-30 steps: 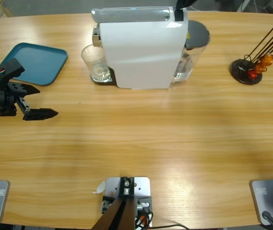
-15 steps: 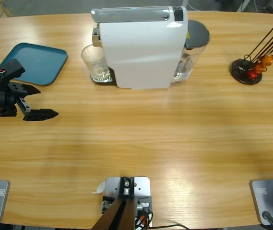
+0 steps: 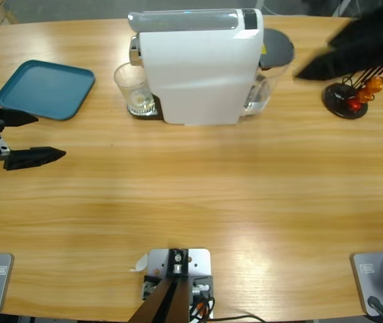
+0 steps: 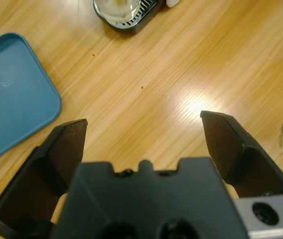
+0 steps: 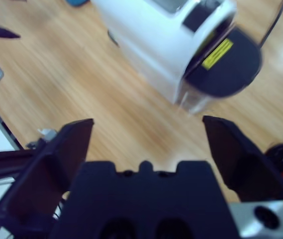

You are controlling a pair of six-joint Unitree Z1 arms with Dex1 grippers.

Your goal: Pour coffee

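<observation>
While the glass tumbler [image 3: 134,89] sits under the coffee machine [image 3: 198,67], left gripper [image 3: 26,138] wide and empty — right gripper [image 5: 146,134] wide too.

A glass [image 3: 134,91] stands left of the coffee machine [image 3: 198,66], with a tray [image 3: 45,89] farther left.

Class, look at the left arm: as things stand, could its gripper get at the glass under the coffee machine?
Probably yes. The left gripper is open, and only bare table lies between it and the glass; the machine stands to the right of the glass.
</observation>
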